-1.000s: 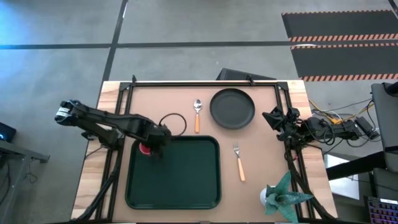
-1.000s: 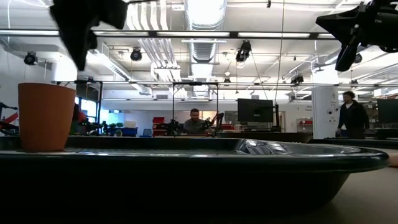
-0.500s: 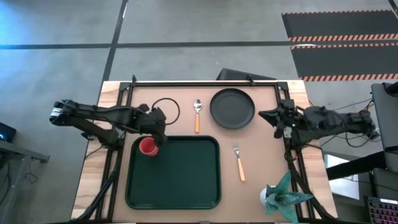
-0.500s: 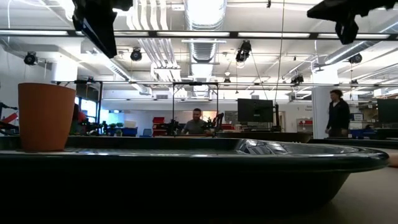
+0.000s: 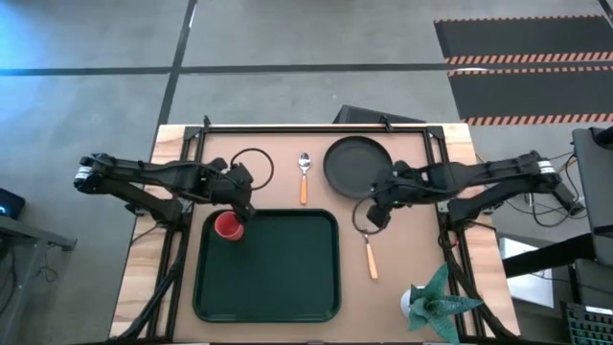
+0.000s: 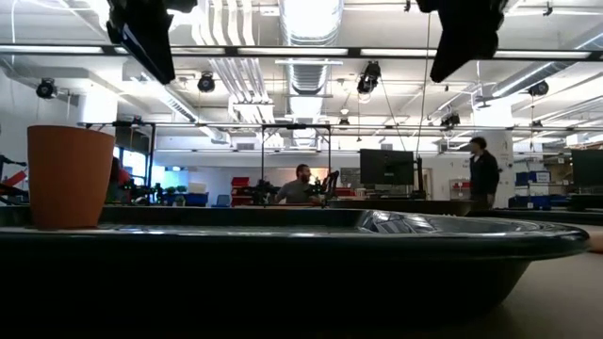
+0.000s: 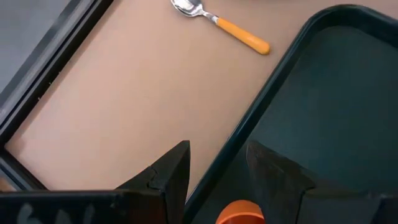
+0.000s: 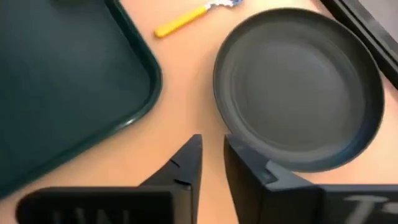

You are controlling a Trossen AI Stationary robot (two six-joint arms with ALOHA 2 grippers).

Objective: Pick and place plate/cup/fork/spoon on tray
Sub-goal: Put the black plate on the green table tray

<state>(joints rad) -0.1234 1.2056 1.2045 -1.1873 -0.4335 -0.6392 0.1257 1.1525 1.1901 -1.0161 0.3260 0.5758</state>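
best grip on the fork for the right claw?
Grip the small silver-tined fork by its orange handle, coming straight down with fingers across the handle's width. It lies flat on the table, tines toward the round dark grey plate, handle clear of the green tray. The right claw hovers over its tines.

Lab: exposed ducts (image 6: pixel 301 71), monitors (image 6: pixel 386 168)

A green spiky plant (image 5: pixel 436 299) sits at a corner of the wooden table (image 5: pixel 278 163). People (image 6: pixel 480 169) stand beyond the table.
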